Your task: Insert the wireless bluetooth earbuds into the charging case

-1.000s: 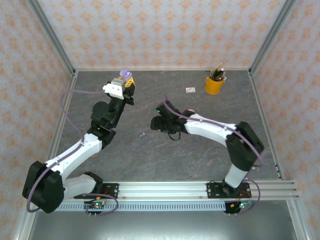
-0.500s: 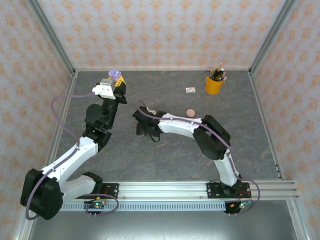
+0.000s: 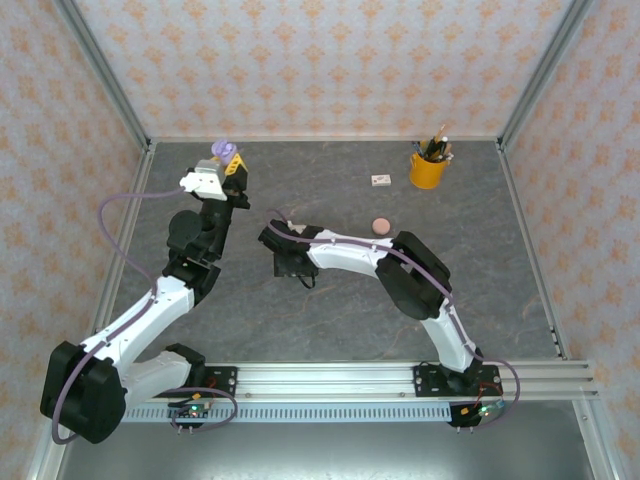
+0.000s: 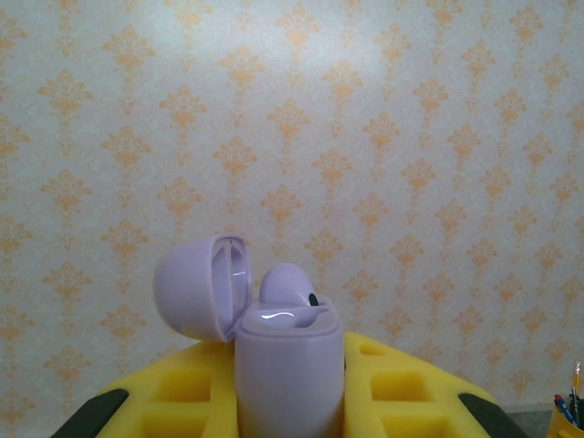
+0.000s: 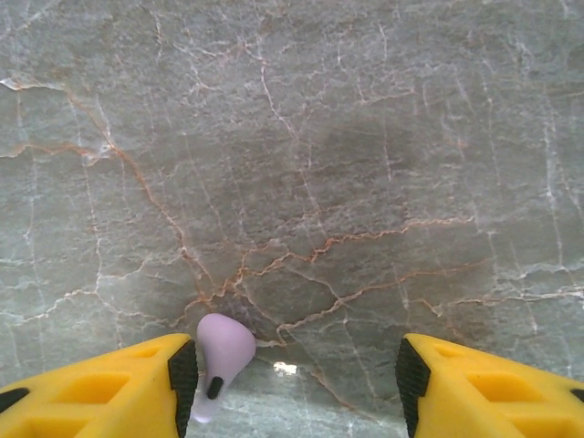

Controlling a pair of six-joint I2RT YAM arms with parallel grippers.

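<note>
**Top view.** My left arm is raised toward the far-left corner of the table [image 3: 500, 270]. The left gripper [image 3: 232, 164] holds the lilac case [image 3: 228, 149] up off the surface. My right arm reaches leftward across the middle of the table, with the right gripper [image 3: 285, 262] low over the marble. A pink case [image 3: 381, 225] lies on the table beyond the right arm, well apart from both grippers. A yellow cup [image 3: 427, 172] of pens stands near the far-right corner, and a small box [image 3: 380, 180] lies to its left.

**Left wrist view.** The left fingers [image 4: 182, 392] are clamped on the body of the lilac case, which stands upright between them. Its lid is hinged open and tilts to the picture's left. A seated earbud [image 4: 285, 283], also lilac, sits in the case, its rounded head above the rim.

**Right wrist view.** The right fingers [image 5: 137, 388] stand wide apart and hold nothing. A loose earbud [image 5: 219, 360], lilac, lies on the table between them. It is close against the inner pad of the finger at the picture's left and well apart from the other. I cannot tell whether it touches the pad.
</note>
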